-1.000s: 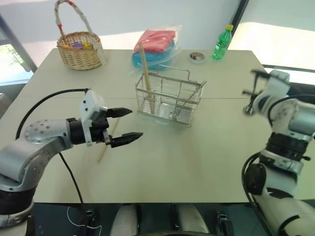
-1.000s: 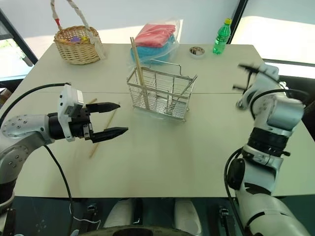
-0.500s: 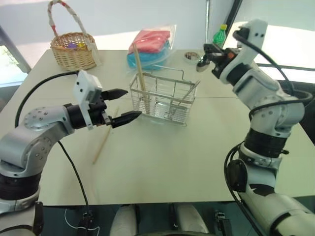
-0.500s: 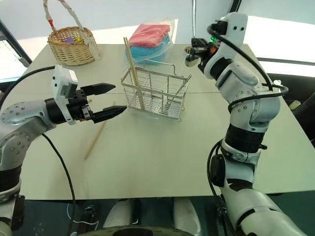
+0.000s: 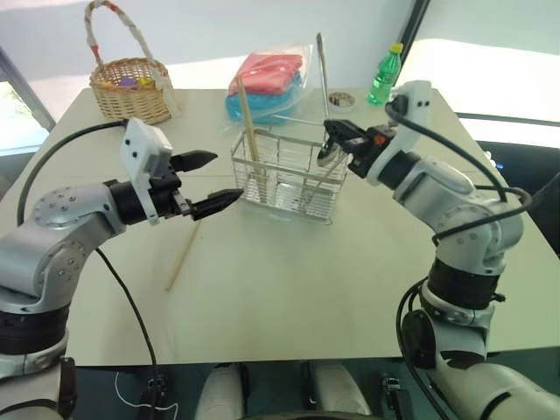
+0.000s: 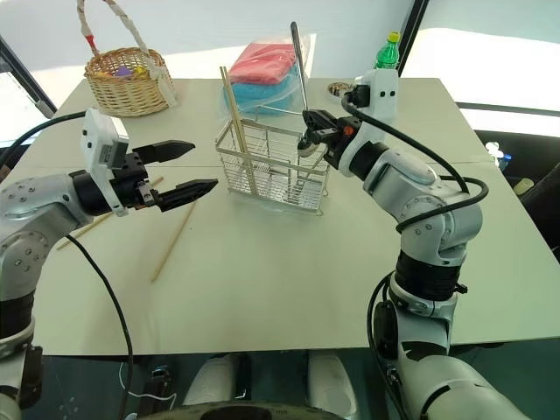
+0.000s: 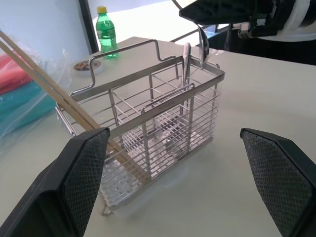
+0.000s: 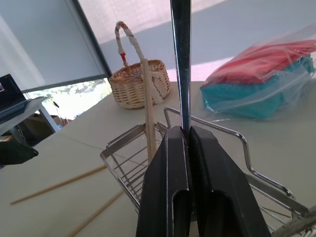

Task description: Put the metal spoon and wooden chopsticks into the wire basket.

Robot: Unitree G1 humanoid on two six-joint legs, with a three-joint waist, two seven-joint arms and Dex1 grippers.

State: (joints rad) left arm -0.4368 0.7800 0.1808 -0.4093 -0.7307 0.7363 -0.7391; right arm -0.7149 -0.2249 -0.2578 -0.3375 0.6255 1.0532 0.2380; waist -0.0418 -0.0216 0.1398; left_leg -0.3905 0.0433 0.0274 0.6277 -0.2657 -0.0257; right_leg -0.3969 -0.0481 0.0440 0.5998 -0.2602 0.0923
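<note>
My right gripper (image 5: 337, 138) is shut on the metal spoon (image 5: 321, 66), handle pointing up, bowl hanging just over the right-end rim of the wire basket (image 5: 289, 179). The spoon's handle (image 8: 181, 59) rises between the fingers in the right wrist view. Two wooden chopsticks (image 7: 54, 96) stand leaning in the basket's left end. Another chopstick (image 5: 184, 255) lies on the table to the basket's left, and a further one (image 6: 87, 227) lies beyond my left arm. My left gripper (image 5: 219, 178) hovers open beside the basket's left end, holding nothing.
A slim metal utensil (image 7: 186, 64) leans inside the wire basket's right end. At the table's far edge stand a wicker basket (image 5: 131, 87), a plastic bag of red and blue cloths (image 5: 276, 79), a small round tin (image 5: 339, 100) and a green bottle (image 5: 383, 77).
My right arm has swung in from the table's right side to over the wire basket, carrying the spoon. The left gripper has edged up and stays open.
</note>
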